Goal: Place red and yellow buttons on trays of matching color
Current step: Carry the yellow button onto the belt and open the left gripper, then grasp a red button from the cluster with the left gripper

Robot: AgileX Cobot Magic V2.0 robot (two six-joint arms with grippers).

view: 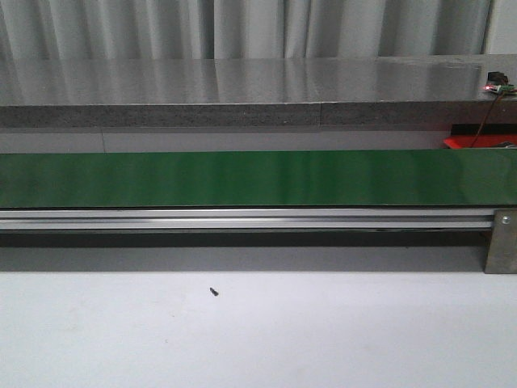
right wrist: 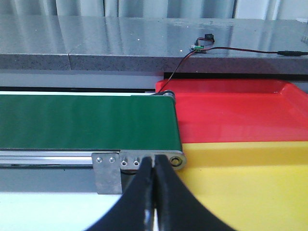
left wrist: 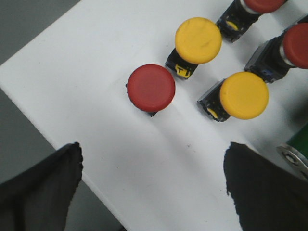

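In the left wrist view several mushroom-head buttons stand on the white table. They include a red button (left wrist: 150, 87), two yellow buttons (left wrist: 198, 40) (left wrist: 244, 95) and two more red buttons (left wrist: 297, 44) (left wrist: 262, 5). My left gripper (left wrist: 153, 178) is open and empty, its jaws wide apart, just short of the nearest red button. In the right wrist view the red tray (right wrist: 231, 113) and the yellow tray (right wrist: 250, 187) lie side by side past the belt's end, both bare. My right gripper (right wrist: 154, 161) is shut and empty in front of the belt's end. The red tray shows as a sliver in the front view (view: 464, 142).
A long green belt (view: 242, 178) on an aluminium frame crosses the table; it also shows in the right wrist view (right wrist: 86, 120). A grey counter (view: 242, 89) runs behind it with a small wired board (right wrist: 195, 47). A metal bracket (right wrist: 107, 171) holds the belt's end. The table's edge (left wrist: 43, 122) lies close to the left gripper.
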